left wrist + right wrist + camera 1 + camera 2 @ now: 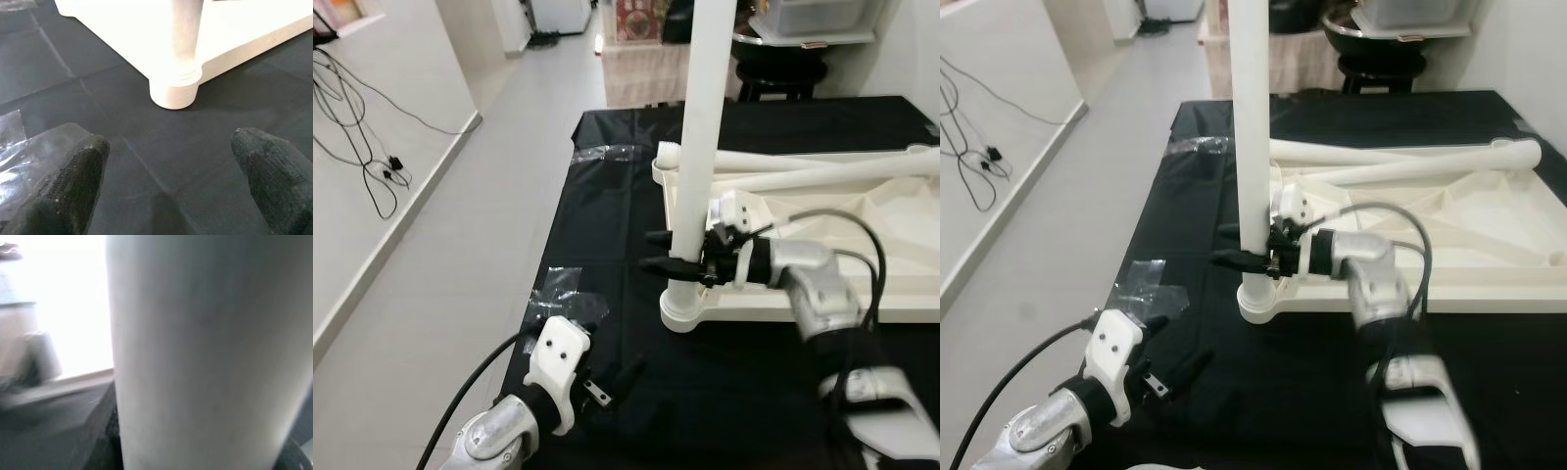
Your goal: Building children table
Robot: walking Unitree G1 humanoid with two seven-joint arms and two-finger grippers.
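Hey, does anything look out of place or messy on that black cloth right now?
Only strips of clear tape stuck down on the black cloth near the left gripper. The upright table leg looks straight in its corner socket.

No readable text, labels, brands, numbers or signs anywhere: none on the white table leg (697, 147), nor on the black cloth (607, 225) beneath it.

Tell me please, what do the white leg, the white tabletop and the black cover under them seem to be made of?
The leg looks like smooth moulded plastic with a matt white surface and no grain. The right gripper holds it. The tabletop seems the same plastic: its underside shows moulded ribs. The cover looks like thin fabric or sheet, matt black with fold creases; which one is unclear.
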